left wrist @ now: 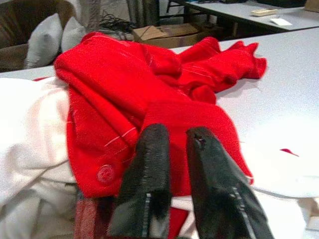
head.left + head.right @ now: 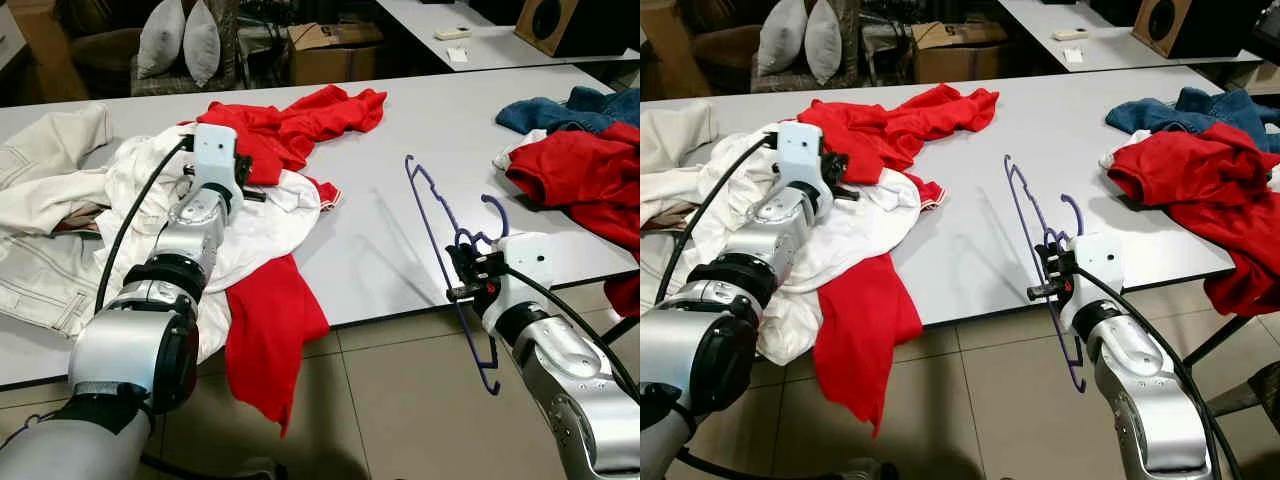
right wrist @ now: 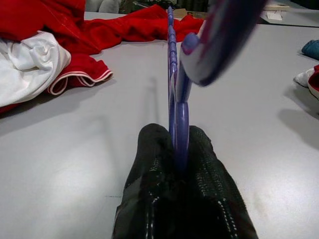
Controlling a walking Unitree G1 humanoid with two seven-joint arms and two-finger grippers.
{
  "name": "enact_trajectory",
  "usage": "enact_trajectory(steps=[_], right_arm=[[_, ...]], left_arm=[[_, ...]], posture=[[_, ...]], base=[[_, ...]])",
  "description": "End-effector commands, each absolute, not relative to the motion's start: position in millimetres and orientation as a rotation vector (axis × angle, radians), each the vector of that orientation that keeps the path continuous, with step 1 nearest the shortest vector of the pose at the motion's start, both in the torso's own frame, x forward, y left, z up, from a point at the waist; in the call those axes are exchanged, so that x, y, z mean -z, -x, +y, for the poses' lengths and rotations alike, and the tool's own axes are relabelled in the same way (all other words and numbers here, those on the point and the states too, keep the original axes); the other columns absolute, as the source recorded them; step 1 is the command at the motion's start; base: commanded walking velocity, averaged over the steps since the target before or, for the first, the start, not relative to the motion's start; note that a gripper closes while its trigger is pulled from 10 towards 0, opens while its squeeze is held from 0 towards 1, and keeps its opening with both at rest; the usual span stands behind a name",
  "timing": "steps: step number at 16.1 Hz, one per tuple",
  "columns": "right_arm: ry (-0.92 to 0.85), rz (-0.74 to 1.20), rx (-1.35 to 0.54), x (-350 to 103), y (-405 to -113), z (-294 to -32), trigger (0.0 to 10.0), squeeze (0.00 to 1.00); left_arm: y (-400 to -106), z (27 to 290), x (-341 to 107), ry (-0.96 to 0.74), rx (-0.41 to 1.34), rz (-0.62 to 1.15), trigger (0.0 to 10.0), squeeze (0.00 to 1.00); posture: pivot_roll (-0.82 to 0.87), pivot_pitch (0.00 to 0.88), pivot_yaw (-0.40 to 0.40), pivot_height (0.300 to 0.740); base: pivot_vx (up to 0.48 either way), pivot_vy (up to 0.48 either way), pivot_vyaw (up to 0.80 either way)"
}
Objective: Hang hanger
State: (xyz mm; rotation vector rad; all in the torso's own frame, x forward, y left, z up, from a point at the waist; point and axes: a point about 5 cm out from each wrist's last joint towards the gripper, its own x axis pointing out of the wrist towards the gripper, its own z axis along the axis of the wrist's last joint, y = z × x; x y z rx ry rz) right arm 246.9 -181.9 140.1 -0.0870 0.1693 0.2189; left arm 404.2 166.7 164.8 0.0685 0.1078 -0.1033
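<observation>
hanger hook blurred; red shirt cut off at edge.

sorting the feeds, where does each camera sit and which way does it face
Left eye view: on the head, looking down at the grey table; both silver arms show.
Right eye view: same head, same scene.
Left wrist view: along the left gripper at the red fabric garment.
Right wrist view: along the right gripper, shut on the thin purple plastic hanger.
All four share the table.

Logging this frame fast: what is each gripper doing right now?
Left gripper: open a little, holding nothing, over the red garment.
Right gripper: shut on the purple hanger.
</observation>
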Motion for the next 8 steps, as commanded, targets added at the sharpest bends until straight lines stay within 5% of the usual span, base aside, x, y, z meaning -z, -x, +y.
enact_trajectory(steps=[1, 8], right_arm=[[0.103, 0.151, -0.221, -145.3, -247.4, -182.7, 10.0, 0.00], [0.116, 0.147, -0.230, -148.4, -246.2, -180.3, 10.0, 0.00]], left_arm=[[-404.8, 163.5, -164.7, -0.067, 0.103, 0.114, 10.0, 1.00], [-406.0, 168.8, -166.9, -0.043, 0.052, 0.116, 10.0, 1.00]], posture=[[-0.07, 0.000, 0.019, 0.740], [-0.09, 0.000, 0.029, 0.740]], base=[[0.000, 0.000, 0.00], [0.000, 0.000, 0.00]])
